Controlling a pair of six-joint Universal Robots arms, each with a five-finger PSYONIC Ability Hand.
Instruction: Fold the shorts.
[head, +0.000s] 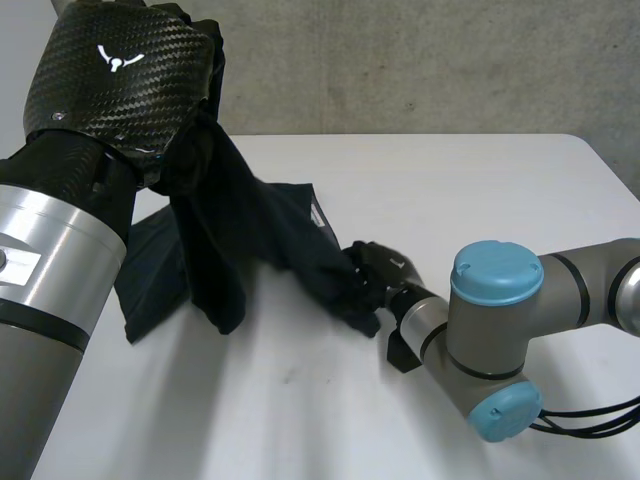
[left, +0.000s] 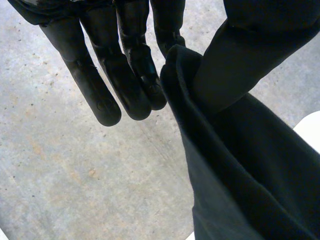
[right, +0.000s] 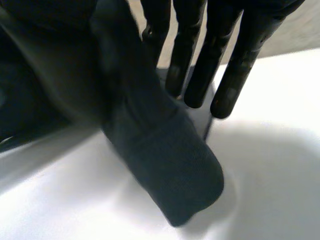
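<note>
the soft dark blue shorts (head: 250, 230) hang from the left hand (left: 120, 70), pinched tight, up at ten o'clock over the flat white table (head: 460, 200). the right hand (head: 380, 275), near the middle, is half open at their four o'clock edge.

robotics lab, by every sign: a left arm (head: 55, 260) and a right arm (head: 500, 320) of grey machine joints, the right one capped in light blue, each end in a black hand at a plain white table (head: 480, 190) and the left one holds dark shorts (head: 250, 230). beyond the right hand (head: 378, 268) rises a bare grey concrete wall (head: 420, 60); past the fingertips of the left hand (left: 125, 75) lies a mottled concrete floor (left: 75, 175).
</note>
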